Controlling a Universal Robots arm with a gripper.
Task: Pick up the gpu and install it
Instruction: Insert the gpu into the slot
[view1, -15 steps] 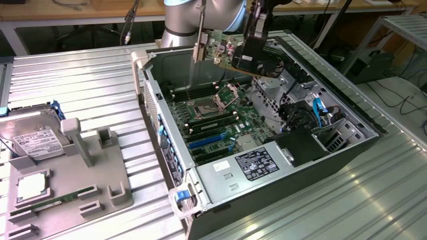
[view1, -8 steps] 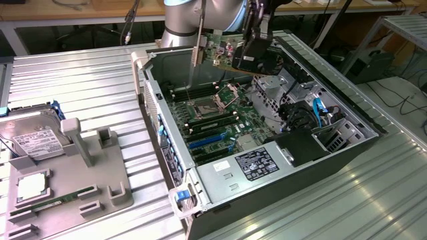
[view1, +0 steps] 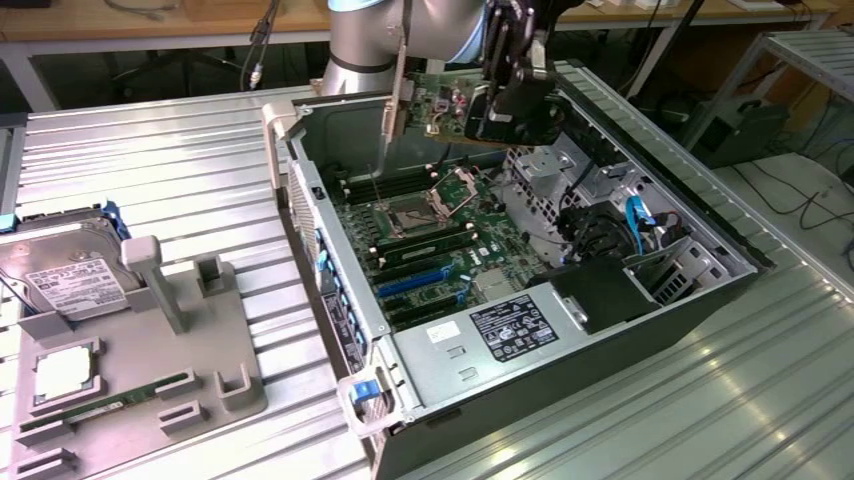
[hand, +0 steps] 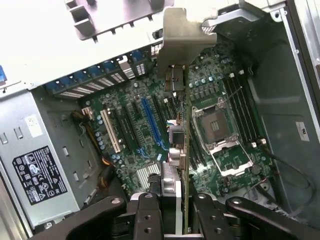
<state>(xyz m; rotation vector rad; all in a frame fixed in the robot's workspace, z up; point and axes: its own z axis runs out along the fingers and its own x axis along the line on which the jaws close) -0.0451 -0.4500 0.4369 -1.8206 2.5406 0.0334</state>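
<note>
Centrally, one ribbed metal desk (view1: 160, 170) carries one open computer case (view1: 310, 215), with one motherboard (view1: 427, 250) lying flat inside. Above the case's far end, one gpu (view1: 443, 108) hangs clear of the board. It stands on edge, its long axis roughly level and its silver bracket (hand: 182, 35) pointing toward the exterior view's left. One gripper (view1: 501, 110) has two fingers (hand: 145, 215) clamped on the card's opposite end.

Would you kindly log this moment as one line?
fingers: shut on gpu | gpu: held over motherboard of open case | install: not seated
</note>
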